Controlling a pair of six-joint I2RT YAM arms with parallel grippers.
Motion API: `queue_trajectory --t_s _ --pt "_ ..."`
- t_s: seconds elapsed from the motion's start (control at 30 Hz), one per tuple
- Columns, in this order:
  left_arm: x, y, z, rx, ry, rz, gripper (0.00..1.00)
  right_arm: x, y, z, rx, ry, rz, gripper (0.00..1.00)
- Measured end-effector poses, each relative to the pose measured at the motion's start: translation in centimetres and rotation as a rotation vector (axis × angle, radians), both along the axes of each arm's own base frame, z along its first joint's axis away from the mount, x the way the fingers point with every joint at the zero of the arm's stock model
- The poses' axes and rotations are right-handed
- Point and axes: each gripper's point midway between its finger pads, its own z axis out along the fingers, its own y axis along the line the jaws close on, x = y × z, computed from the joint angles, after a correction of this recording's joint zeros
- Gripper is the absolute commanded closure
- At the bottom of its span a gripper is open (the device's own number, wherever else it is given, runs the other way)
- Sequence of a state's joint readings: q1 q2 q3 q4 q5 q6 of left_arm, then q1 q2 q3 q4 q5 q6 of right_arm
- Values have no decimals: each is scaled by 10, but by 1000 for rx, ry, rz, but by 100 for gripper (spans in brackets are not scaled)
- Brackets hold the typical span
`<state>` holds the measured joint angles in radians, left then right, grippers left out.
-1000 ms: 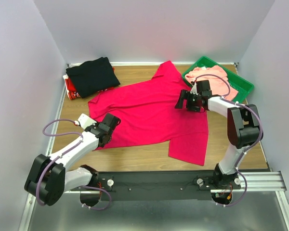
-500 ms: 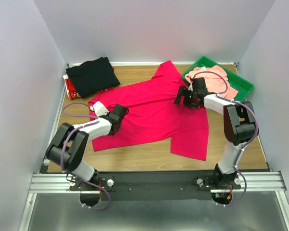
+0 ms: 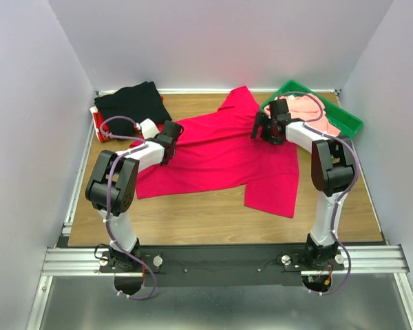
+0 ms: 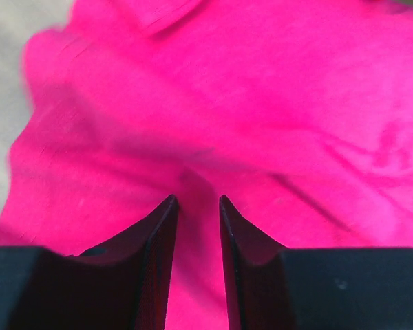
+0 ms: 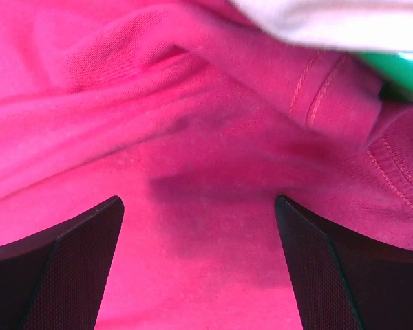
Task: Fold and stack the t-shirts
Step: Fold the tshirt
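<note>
Logged a wooden table, hemmed by pale walls on the left, far and right sides. Found bare wood open along the near strip and at the near left corner.

Found the crimson t-shirt sprawled across the middle and reaching the far edge. Noted its left part doubled over and rumpled, its near right part lying closest to the near strip, and its far right edge up against the green tray.

Noted the black t-shirt folded in the far left corner, lying on a red-and-white item mostly hidden beneath; could not make that out further.

Noted the tray in the far right corner, holding the salmon-pink t-shirt bunched inside.

Placed the left gripper on the crimson shirt's rumpled left part, near the black one. Saw jaws drawn narrow with crimson cloth in the slit; could not tell whether pinched or merely pressed.

Placed the right gripper at the shirt's far right, just beside the tray, with jaws spread wide over creased cloth and holding nothing.

Found the left wrist view blurred and filled almost wholly with crimson.
</note>
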<state>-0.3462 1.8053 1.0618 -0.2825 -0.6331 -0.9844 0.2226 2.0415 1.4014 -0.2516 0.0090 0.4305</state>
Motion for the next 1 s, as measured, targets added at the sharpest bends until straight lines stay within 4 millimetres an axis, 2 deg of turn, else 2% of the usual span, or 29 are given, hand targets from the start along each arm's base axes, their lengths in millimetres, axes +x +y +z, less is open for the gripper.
queue_trajectory --t_s 0.1,0.23,0.37,0.43,0.47,0.5,0.53,0.57,0.6,0.67,0.73,0.83,0.93,1.0 --pt "13 -5 2 11 10 -17 61 3 -1 0 -12 20 -5 3" --pt "17 -6 10 26 38 -24 62 -1 -2 1 -20 51 -4 3" --pt "9 -4 35 39 42 -18 61 -8 -4 8 -25 73 0 3" --pt "0 -4 51 32 33 -13 62 -10 -4 21 -22 57 7 2" --pt "-7 -2 64 18 19 -4 61 -10 -3 35 -14 32 10 2" --pt "-12 -1 72 9 10 -1 61 -10 -3 40 -11 23 11 2" --pt "-18 -2 78 -8 -3 0 62 -12 -3 55 -3 -10 12 1" --pt "-30 0 81 -31 -4 5 61 -18 -4 61 1 -20 13 1" --pt "-37 0 84 -44 -8 6 60 -28 -6 72 4 -35 13 1" --pt "-65 4 75 -84 17 16 60 -43 -10 80 8 -48 13 1" --pt "-103 10 54 -125 73 29 60 -64 -14 79 9 -37 14 1" --pt "-147 11 32 -215 113 45 60 -100 -20 62 12 20 8 1" --pt "-172 14 30 -312 78 95 61 -129 -21 45 30 83 11 2" --pt "-174 17 38 -352 20 124 61 -143 -21 39 40 110 12 3"
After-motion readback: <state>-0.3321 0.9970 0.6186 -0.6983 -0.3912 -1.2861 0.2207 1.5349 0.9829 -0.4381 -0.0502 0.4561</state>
